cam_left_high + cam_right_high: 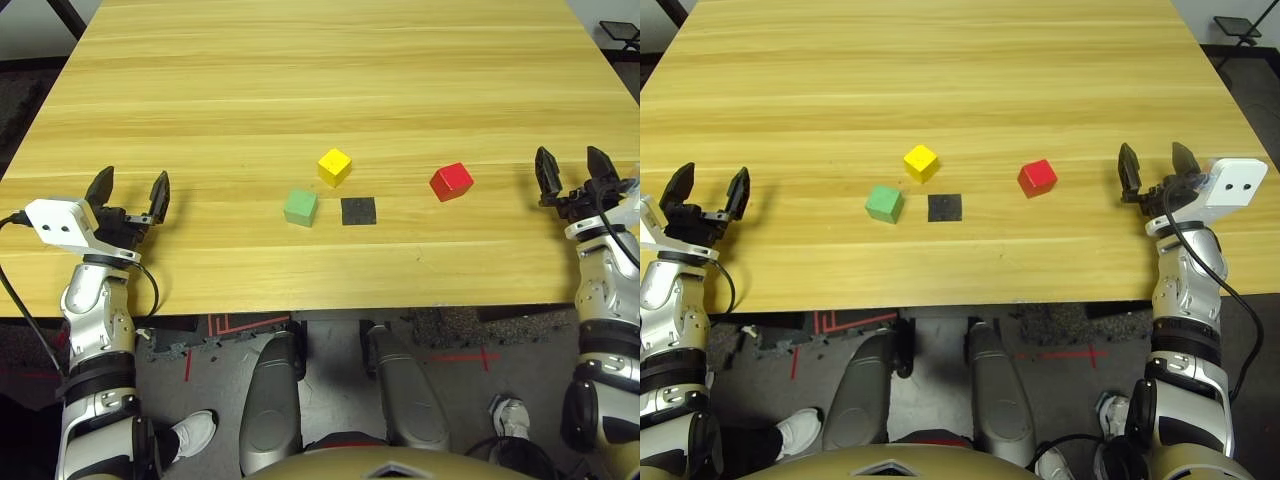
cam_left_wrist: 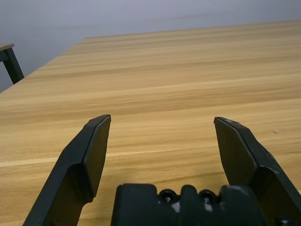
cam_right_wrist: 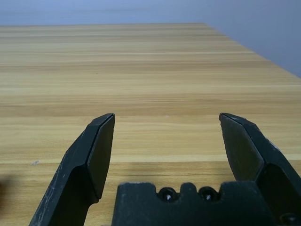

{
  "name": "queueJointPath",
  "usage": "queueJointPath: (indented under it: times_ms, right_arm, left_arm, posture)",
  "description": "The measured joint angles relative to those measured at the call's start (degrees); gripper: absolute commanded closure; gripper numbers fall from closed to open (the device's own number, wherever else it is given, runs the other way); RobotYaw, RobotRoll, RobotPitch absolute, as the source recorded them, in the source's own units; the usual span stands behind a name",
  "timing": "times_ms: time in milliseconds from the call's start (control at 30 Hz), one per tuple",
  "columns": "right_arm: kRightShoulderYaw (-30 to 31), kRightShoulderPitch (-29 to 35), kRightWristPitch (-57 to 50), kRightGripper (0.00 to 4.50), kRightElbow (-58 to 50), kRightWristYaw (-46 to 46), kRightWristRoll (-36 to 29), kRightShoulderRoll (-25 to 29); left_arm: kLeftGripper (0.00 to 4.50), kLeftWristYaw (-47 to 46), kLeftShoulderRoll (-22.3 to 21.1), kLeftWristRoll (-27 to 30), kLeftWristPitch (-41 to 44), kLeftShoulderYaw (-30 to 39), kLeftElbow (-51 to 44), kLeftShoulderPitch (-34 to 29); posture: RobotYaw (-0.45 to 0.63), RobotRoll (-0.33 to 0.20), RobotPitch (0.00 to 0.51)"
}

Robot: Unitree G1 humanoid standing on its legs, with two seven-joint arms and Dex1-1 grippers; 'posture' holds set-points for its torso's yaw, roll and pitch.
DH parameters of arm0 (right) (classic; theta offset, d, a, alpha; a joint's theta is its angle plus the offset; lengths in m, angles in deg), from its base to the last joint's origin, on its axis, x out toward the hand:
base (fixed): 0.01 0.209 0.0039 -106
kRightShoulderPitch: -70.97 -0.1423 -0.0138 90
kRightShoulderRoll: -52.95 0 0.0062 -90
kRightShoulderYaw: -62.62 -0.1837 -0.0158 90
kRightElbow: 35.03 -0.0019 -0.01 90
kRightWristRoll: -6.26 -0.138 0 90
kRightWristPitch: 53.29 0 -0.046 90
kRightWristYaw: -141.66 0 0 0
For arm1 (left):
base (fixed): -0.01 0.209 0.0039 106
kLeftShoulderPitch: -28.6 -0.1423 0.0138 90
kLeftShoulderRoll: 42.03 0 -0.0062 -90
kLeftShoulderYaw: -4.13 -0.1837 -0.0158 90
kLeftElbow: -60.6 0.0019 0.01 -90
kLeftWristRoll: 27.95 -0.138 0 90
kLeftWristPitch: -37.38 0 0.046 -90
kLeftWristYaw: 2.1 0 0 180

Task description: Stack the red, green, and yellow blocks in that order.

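1 black square [image 1: 358,211] lies flat on the striped wooden table [image 1: 330,270].

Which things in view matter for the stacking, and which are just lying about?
For the job:
- red block
- green block
- yellow block

Just lying about:
- flat black square, on the table beside the green block
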Motion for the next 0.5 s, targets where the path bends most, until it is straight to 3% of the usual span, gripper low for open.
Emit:
queueJointPath:
  times_ms: [133,300,367,500]
  right_arm:
    - [0.0,-0.1,-0.2,0.00,0.0,0.0,0.3,0.6]
    - [0.1,-0.2,-4.6,0.00,-1.0,1.8,-0.7,3.3]
    - [1.0,-1.5,-10.0,0.00,-1.0,7.1,-2.5,7.1]
    - [5.1,-6.3,-20.5,0.00,-1.1,22.9,-4.2,18.4]
  left_arm:
    - [0.02,0.0,0.7,0.1,0.1,0.0,-0.1,-0.1]
    - [0.02,1.6,1.5,3.1,3.4,-0.4,-4.8,-3.2]
    - [0.02,3.2,-2.5,6.9,9.8,-0.3,-11.3,-3.7]
    - [0.02,9.7,-14.7,13.8,22.4,0.3,-21.7,-0.9]
  posture:
    - [-0.17,-0.155,0.300]
    - [-0.15,-0.126,0.312]
    - [-0.14,-0.126,0.307]
    - [-0.11,-0.146,0.292]
